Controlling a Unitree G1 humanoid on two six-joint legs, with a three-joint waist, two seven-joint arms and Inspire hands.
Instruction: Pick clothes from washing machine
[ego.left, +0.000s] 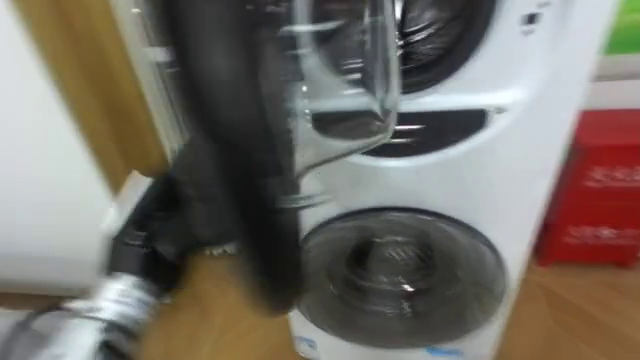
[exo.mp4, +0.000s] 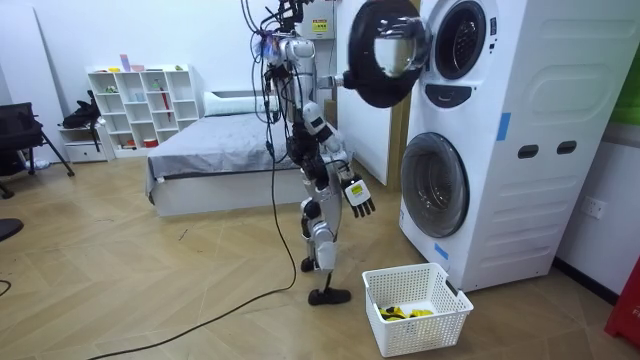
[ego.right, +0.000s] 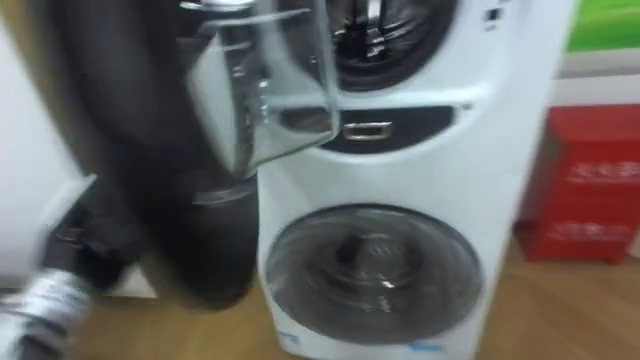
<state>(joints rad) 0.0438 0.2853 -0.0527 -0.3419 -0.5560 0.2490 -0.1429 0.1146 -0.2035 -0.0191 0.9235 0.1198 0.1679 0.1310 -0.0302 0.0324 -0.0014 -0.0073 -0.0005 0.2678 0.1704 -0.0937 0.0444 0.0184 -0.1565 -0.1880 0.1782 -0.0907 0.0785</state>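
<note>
Clothes aren't visible as such: upper drum of the stacked washer stands open w/ its interior dark, and whatever is inside can't be made out. White laundry basket sits on the wood floor at the machine's front corner, just right of the robot's feet in the room view, holding only small yellow-and-dark items at its bottom; whether those are garments can't be told.

Robot stands upright beside the washer, left arm raised to the round upper door, swung wide open. Left hand shows in the eye views as a dark shape at the door's lower rim, apparently on it; finger state can't be told. Right hand hangs at hip level, fingers straight and slightly spread, holding nothing. Lower door is closed.

Step in hand, as a judgement: door mgmt at the upper drum, which fits both opening it to reach in and closing it after unloading. If it's the former, next move needs a free hand through the opening, clear of the door's glass bowl.
</note>
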